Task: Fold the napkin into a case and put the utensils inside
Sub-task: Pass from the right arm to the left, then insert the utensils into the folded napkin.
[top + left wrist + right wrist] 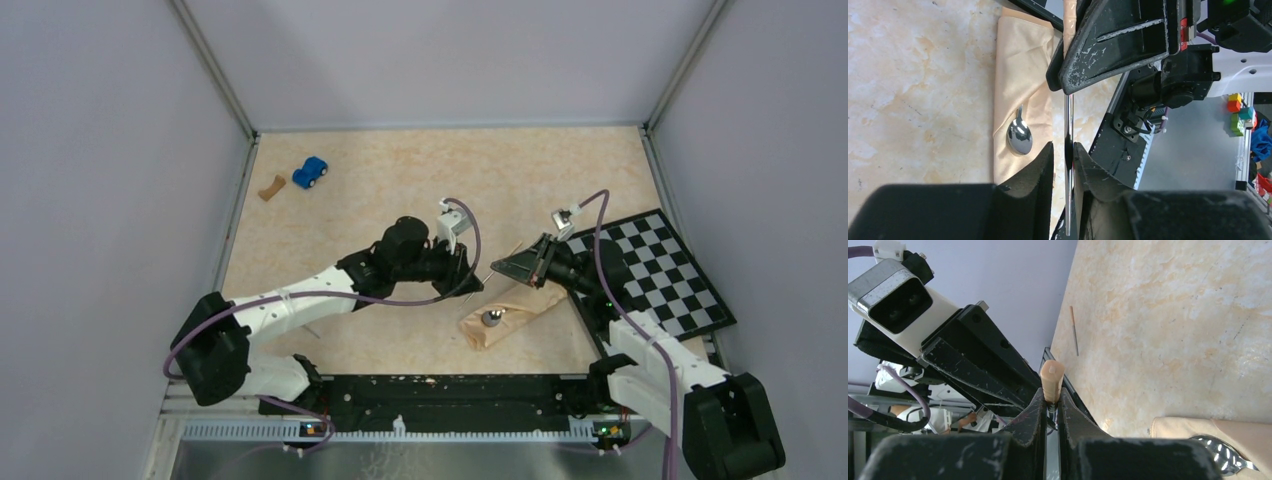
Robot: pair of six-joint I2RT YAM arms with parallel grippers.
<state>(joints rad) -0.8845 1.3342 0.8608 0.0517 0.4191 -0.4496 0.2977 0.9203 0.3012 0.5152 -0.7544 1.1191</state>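
Marbled beige tabletop (400,180), enclosed by plain grey walls (100,200) on the left, far and right sides. Far-left area: small blue toy car (311,172), with a little brown curved scrap (270,187) just beside it on the left, the two not touching. Black-and-white checkerboard (665,270) lies flat and askew at the right edge; a thin short stick (1074,330) lies alone on bare tabletop; coloured blocks (1234,102) sit off the table, blurred.
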